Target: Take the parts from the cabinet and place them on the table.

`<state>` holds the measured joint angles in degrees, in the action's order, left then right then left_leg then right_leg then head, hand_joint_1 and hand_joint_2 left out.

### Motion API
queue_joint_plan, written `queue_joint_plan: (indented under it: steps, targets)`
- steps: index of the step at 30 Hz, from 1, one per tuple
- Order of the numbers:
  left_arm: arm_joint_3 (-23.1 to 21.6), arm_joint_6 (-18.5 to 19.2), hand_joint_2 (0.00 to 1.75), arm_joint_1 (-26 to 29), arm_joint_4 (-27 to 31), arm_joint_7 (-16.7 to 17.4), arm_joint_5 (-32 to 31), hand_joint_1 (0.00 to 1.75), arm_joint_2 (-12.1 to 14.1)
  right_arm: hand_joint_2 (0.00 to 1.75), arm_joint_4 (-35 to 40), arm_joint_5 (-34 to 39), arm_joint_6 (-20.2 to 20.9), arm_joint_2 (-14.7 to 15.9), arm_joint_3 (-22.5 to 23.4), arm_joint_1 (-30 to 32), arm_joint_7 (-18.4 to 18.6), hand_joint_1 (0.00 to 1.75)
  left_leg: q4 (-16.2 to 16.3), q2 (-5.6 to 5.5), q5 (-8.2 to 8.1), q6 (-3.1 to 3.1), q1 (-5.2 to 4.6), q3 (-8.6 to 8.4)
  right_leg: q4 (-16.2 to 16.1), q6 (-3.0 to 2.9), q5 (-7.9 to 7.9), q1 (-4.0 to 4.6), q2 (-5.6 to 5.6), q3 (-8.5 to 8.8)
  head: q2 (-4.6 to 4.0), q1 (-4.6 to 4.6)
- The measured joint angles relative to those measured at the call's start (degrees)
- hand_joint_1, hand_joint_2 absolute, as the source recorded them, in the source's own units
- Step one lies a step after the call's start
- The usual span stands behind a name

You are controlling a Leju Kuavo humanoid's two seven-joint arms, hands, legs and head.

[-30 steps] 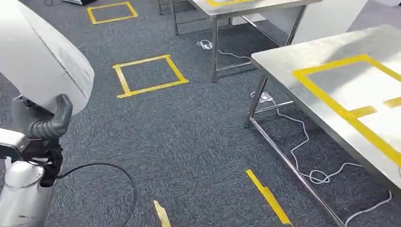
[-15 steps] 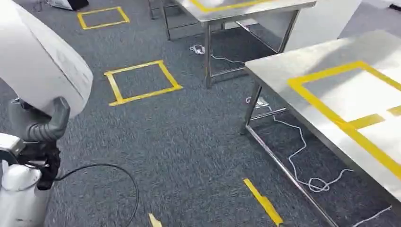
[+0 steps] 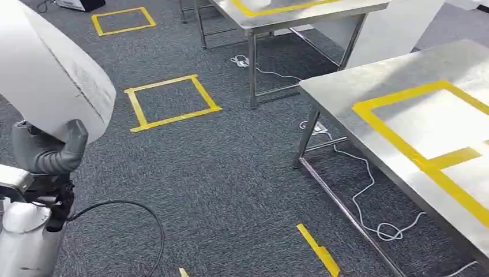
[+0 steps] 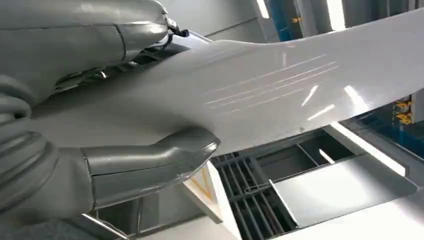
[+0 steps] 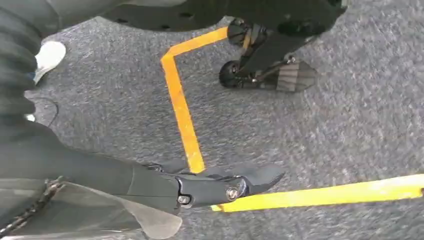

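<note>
Grey carpet (image 3: 230,184) marked with yellow tape squares (image 3: 170,101) spreads beside a steel table (image 3: 369,86), while the left hand (image 3: 49,151) grips a large white curved part (image 3: 52,75) and the right hand (image 5: 210,187) hangs empty, fingers apart.

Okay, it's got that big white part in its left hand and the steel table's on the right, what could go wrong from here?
1. The white part is large and the left hand grips it near one edge alone, so it might slip or swing.
2. A white cable lies loose on the carpet beside the table legs; a foot could catch it.
</note>
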<state>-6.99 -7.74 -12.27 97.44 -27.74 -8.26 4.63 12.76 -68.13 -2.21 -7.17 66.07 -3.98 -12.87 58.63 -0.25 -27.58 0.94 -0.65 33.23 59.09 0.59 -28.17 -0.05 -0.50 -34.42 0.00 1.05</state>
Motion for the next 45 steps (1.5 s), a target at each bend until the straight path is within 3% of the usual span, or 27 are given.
queue_joint_plan:
  steps: [2, 3, 5, 6, 7, 9, 11, 12, 14, 16, 17, 18, 21, 22, 24, 26, 27, 28, 31, 32, 33, 35, 37, 39, 41, 42, 45]
  targets:
    - [-0.07, 0.00, 1.75, -0.05, 0.09, -0.02, 0.00, 1.75, -0.04, 1.75, 0.00, 0.46, 0.59, 0.00, 0.02, -0.05, 0.00, 0.00, 1.35, 0.04, -1.40, -0.81, 0.09, 0.37, -0.66, -0.77, 0.21, -0.50, 0.05, 0.61, 0.00, 0.13]
    - [-0.07, 0.00, 1.75, -0.22, 0.09, -0.04, 0.00, 1.75, -0.02, 1.75, 0.00, 0.70, 0.85, 0.00, 0.02, -0.13, -0.11, 0.00, 4.30, 0.03, -3.10, -1.12, 0.18, 1.57, -0.66, -1.18, 0.08, -0.51, 0.09, 0.75, 0.00, 0.48]
    - [-0.09, 0.00, 1.75, -0.02, 0.09, -0.04, 0.00, 1.75, -0.04, 1.75, 0.00, 0.87, 0.94, 0.00, 0.02, -0.18, -0.17, 0.00, 13.83, 0.04, -7.18, -1.56, 0.60, 6.09, -0.65, -1.46, -0.12, -0.46, 0.07, 0.96, 0.00, 0.37]
    - [-0.09, 0.00, 1.75, 0.13, 0.09, -0.04, 0.00, 1.75, -0.04, 1.75, 0.00, 0.90, 0.94, 0.00, 0.02, -0.17, -0.20, 0.00, 17.30, 0.05, -7.99, -1.70, 0.71, 7.91, -0.64, -1.51, -0.18, -0.45, 0.04, 1.03, 0.00, 0.39]
    - [-0.11, 0.00, 1.75, 0.22, 0.07, -0.04, 0.00, 1.75, -0.04, 1.75, 0.00, 0.90, 0.92, 0.00, 0.02, -0.15, -0.20, 0.00, 17.86, 0.04, -7.41, -1.73, 0.81, 8.43, -0.64, -1.53, -0.22, -0.45, -0.04, 1.14, 0.00, 0.39]
    - [-0.11, 0.00, 1.75, 0.17, 0.09, -0.04, 0.00, 1.75, -0.04, 1.75, 0.00, 0.92, 0.92, 0.00, 0.02, -0.15, -0.20, 0.00, 12.13, 0.04, -2.82, -1.64, 1.00, 6.06, -0.63, -1.40, -0.39, -0.47, -0.34, 1.52, 0.00, 0.39]
    - [-0.11, 0.00, 1.75, 0.08, 0.09, -0.04, -0.02, 1.75, -0.04, 1.75, 0.00, 0.94, 0.94, 0.00, 0.02, -0.23, -0.20, 0.00, 2.35, -1.10, 1.87, -1.37, 1.17, 1.78, -0.63, -1.04, -0.63, -0.52, -0.97, 1.94, 0.00, 0.39]
    - [-0.13, 0.00, 1.75, 0.06, 0.07, -0.04, -0.02, 1.75, -0.04, 1.75, 0.00, 0.90, 1.02, 0.00, 0.02, -0.36, -0.17, 0.00, 1.33, -2.29, 1.05, -1.34, 1.11, 1.08, -0.48, -0.68, -0.69, -0.26, -1.25, 1.44, 0.00, 0.33]
    - [-0.15, 0.00, 1.75, -0.04, 0.09, -0.04, -0.11, 1.75, -0.07, 1.75, 0.00, 0.85, 1.03, 0.00, 0.02, -0.55, -0.09, 0.00, 0.45, -1.70, 0.73, -1.16, 0.91, 1.14, -0.51, -0.04, -0.30, -0.53, -1.64, 0.92, 0.00, 0.26]
    - [-0.17, 0.00, 1.75, -0.14, 0.09, -0.04, -0.09, 1.75, -0.13, 1.75, 0.00, 0.79, 1.07, 0.00, 0.02, -0.43, 0.04, 0.00, -0.13, -1.20, 0.97, -0.46, 1.04, 0.88, -0.83, 0.78, -0.26, -0.62, -2.09, 0.93, 0.00, 0.31]
    - [-0.17, 0.00, 1.75, -0.19, 0.09, -0.04, -0.09, 1.75, -0.28, 1.75, 0.00, 0.74, 1.11, 0.02, 0.02, -0.38, 0.02, 0.00, -0.62, -0.46, 1.20, -0.14, 1.19, 0.50, -0.03, 0.91, -1.02, -0.64, -1.26, 0.35, 0.00, 0.26]
    - [-0.17, 0.02, 1.75, -0.25, 0.09, -0.09, -0.09, 1.75, -0.42, 1.75, 0.00, 0.72, 1.11, 0.02, 0.02, -0.44, 0.02, 0.00, -0.70, -0.21, 1.15, 0.19, 1.19, 0.43, 2.28, 1.05, -2.63, -0.49, -0.49, -0.80, 0.00, 0.09]
    - [-0.17, 0.02, 1.75, -0.22, 0.09, -0.09, -0.09, 1.75, -0.57, 1.75, 0.00, 0.66, 1.29, 0.00, 0.00, -0.46, 0.06, 0.00, -0.63, 1.12, 1.03, 0.53, 0.98, 0.47, 15.01, 1.36, -7.75, -0.55, -0.14, -7.14, 0.00, 0.07]
    - [-0.17, 0.02, 1.75, -0.21, 0.07, -0.09, -0.11, 1.75, -0.63, 1.75, 0.00, 0.59, 1.29, 0.00, 0.00, -0.37, 0.15, 0.00, -0.63, 1.48, 1.03, 0.54, 0.94, 0.44, 16.54, 1.41, -7.63, -0.56, -0.09, -8.03, 0.00, 0.11]
    - [-0.24, 0.02, 1.75, -0.23, 0.07, -0.09, -0.11, 1.75, -0.74, 1.75, 0.00, 0.57, 1.27, 0.02, 0.02, -0.25, 0.20, 0.00, -0.61, 2.22, 0.96, 0.51, 0.93, 0.36, 11.85, 1.41, -3.90, -0.55, 0.11, -5.90, 0.00, 0.07]
    - [-0.24, 0.00, 1.75, -0.25, 0.07, -0.09, -0.11, 1.75, -0.79, 1.75, 0.00, 0.57, 1.27, 0.09, 0.02, -0.33, 0.20, 0.00, -0.44, 2.88, 0.78, 0.25, 0.94, 0.25, 2.22, 1.13, 0.49, -0.54, 1.74, -0.93, 0.00, 0.07]
    - [-0.24, 0.00, 1.75, -0.27, 0.07, -0.09, -0.11, 1.75, -0.76, 1.75, 0.00, 0.57, 1.27, 0.13, 0.02, -0.50, 0.24, 0.00, -0.33, 3.21, 0.62, -0.04, 0.79, 0.29, -0.02, 1.05, -0.46, -0.15, 3.69, 0.19, 0.00, 0.07]
    - [-0.24, 0.00, 1.75, -0.28, 0.07, -0.09, -0.11, 1.75, -0.74, 1.75, 0.00, 0.55, 1.27, 0.13, 0.02, -0.70, 0.28, 0.00, 0.21, 3.43, 0.37, -0.43, 0.33, 0.53, -0.75, 0.49, -0.15, 0.03, 3.47, 0.70, 0.00, 0.07]
    - [-0.31, 0.00, 1.75, -0.29, 0.07, -0.09, -0.11, 1.75, -0.79, 1.75, 0.00, 0.55, 1.27, 0.13, 0.02, -0.56, 0.44, 0.00, 0.06, 4.89, 0.39, -0.89, 0.37, 0.20, -0.57, -0.24, 0.08, 0.06, 1.99, 0.42, 0.00, 0.07]
    - [-0.31, 0.00, 1.75, -0.31, 0.07, -0.09, -0.11, 1.75, -0.81, 1.75, 0.00, 0.55, 1.27, 0.13, 0.02, -0.52, 0.46, 0.00, 0.35, 4.49, -0.19, -1.30, 0.56, 0.26, -0.77, -0.67, 0.36, -0.29, 1.57, 0.61, 0.00, 0.13]
    - [-0.37, 0.00, 1.75, -0.35, 0.07, -0.09, -0.13, 1.75, -0.79, 1.75, 0.00, 0.55, 1.29, 0.13, 0.02, -0.47, 0.59, 0.00, 1.97, 2.68, -1.55, -1.69, 0.74, 0.72, -0.76, -0.81, 0.41, -0.35, 1.13, 0.60, 0.00, 0.33]
    - [-0.39, -0.04, 1.75, -0.27, 0.04, -0.09, -0.11, 1.75, -0.70, 1.75, 0.00, 0.55, 1.31, 0.13, 0.02, -0.63, 1.16, 0.00, 10.38, 1.07, -5.98, -2.08, 0.91, 4.32, -0.76, -1.21, 0.48, -0.37, 0.14, 0.60, 0.00, 0.35]
    - [-0.44, -0.04, 1.75, 0.04, 0.00, -0.02, -0.11, 1.75, -0.72, 1.75, 0.00, 0.52, 1.38, 0.13, 0.02, -0.56, 1.22, 0.00, 17.43, 0.83, -8.18, -2.14, 0.90, 7.60, -0.75, -1.23, 0.49, -0.30, -0.95, 0.60, 0.00, 0.33]
    - [-0.44, -0.04, 1.75, 0.09, -0.04, 0.00, -0.11, 1.75, -0.72, 1.75, 0.00, 0.52, 1.42, 0.13, 0.02, -0.47, 1.22, 0.00, 14.71, 0.68, -5.28, -1.80, 0.89, 6.55, -0.72, -1.23, 0.49, -0.28, -2.12, 0.66, 0.00, 0.37]
    - [-0.44, -0.04, 1.75, -0.01, -0.04, 0.00, -0.11, 1.75, -0.70, 1.75, 0.00, 0.52, 1.44, 0.13, 0.02, -0.48, 1.22, 0.00, 4.82, -0.60, 0.09, -1.14, 0.89, 1.99, -0.71, -1.20, 0.50, -0.29, -3.31, 0.89, 0.00, 0.35]
    - [-0.46, -0.04, 1.75, -0.10, -0.04, 0.00, -0.11, 1.75, -0.68, 1.75, 0.00, 0.52, 1.44, 0.11, 0.02, -0.49, 1.22, 0.00, 1.45, -2.93, 0.58, -0.76, 0.90, 0.49, -0.71, -1.08, 0.53, -0.39, -3.63, 0.76, 0.00, 0.28]
    - [-0.48, -0.04, 1.75, -0.15, -0.07, 0.09, -0.20, 1.75, -0.66, 1.75, 0.00, 0.55, 1.44, 0.07, 0.02, -0.45, 1.25, 0.00, 0.24, -2.45, 0.08, -0.55, 0.68, 0.18, -0.74, -0.05, 0.89, -0.58, -4.83, -0.04, 0.00, 0.24]
